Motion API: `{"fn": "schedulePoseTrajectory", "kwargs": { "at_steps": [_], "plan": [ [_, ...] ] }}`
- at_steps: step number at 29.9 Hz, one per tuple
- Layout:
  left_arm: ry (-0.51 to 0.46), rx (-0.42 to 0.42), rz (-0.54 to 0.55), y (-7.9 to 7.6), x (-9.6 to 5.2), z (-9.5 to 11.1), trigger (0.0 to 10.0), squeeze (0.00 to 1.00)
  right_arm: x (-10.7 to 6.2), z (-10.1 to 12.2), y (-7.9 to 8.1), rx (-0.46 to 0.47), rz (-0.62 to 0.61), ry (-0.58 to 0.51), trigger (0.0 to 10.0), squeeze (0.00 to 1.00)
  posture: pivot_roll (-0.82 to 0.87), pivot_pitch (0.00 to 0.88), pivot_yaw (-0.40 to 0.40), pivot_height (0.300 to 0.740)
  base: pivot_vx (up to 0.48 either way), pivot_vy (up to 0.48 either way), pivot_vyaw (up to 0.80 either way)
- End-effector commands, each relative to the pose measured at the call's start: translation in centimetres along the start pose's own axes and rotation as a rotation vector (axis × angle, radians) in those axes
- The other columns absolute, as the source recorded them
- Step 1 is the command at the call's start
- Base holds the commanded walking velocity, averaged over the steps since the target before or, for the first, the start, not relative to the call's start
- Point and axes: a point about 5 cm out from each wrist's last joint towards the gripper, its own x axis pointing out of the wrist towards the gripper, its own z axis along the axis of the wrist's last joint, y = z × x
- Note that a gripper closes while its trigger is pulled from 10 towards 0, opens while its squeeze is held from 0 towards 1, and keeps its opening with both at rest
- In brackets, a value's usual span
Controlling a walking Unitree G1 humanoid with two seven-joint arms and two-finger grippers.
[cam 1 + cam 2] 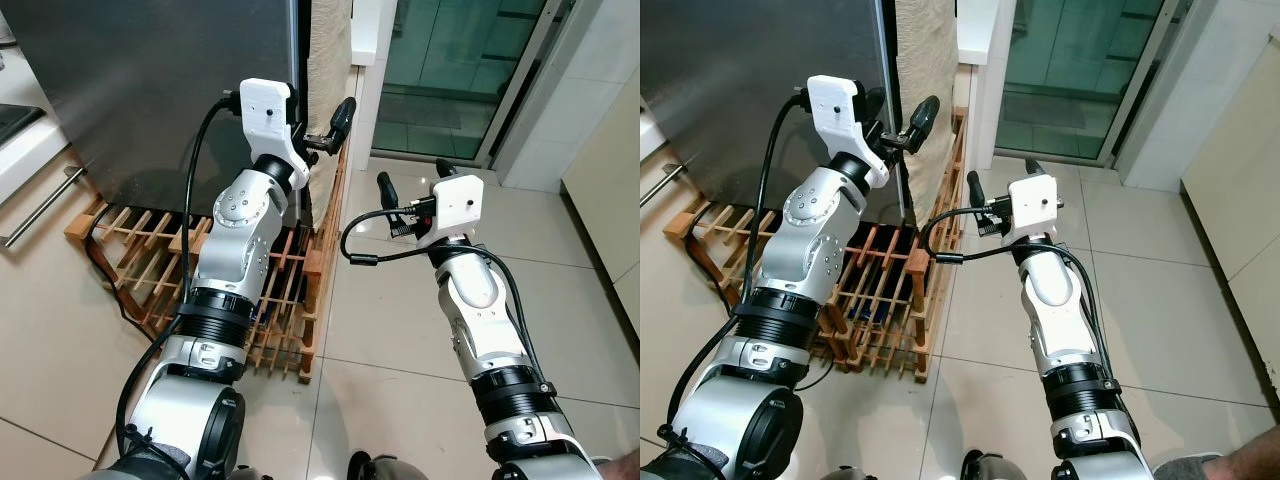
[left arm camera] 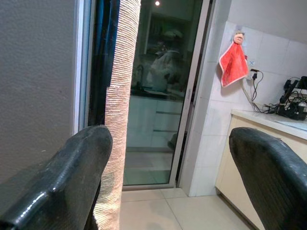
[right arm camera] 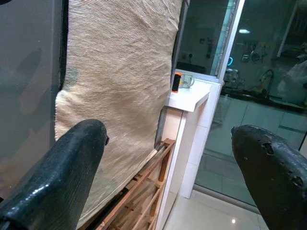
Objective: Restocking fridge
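Reaching toward the fridge (image 1: 150, 90) from the head views, the left gripper (image 1: 325, 130) is raised at the door's right edge beside a beige mat (image 1: 325, 60), above a wooden rack (image 1: 150, 260), while the right gripper (image 1: 410, 195) hovers lower over the floor tiles (image 1: 400, 330). Both wrist views show the fingers (image 2: 57, 187) (image 3: 53, 177) spread apart, empty. I judge this the door-opening step; next the left fingers must hook that edge.
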Motion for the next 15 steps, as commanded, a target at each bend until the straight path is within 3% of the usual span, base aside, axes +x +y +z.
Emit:
{"fn": "schedulePoseTrajectory", "kwargs": {
  "at_steps": [1, 15],
  "plan": [
    [-0.008, 0.012, -0.001, 0.0, 0.4, 0.47, 10.0, 0.0, 0.57, 0.57, -0.29, -0.002, -0.002, -0.023, 10.0, 0.0, -0.06, 0.0, -0.019, 0.727, 0.0, 0.0, 0.0],
    [-0.007, 0.021, -0.003, -0.05, 0.56, 0.44, 10.0, 0.0, 0.72, 0.51, -0.48, -0.003, -0.005, -0.024, 10.0, 0.0, -0.05, 0.0, -0.022, 0.727, 0.0, 0.0, 0.0]
  ]
}}
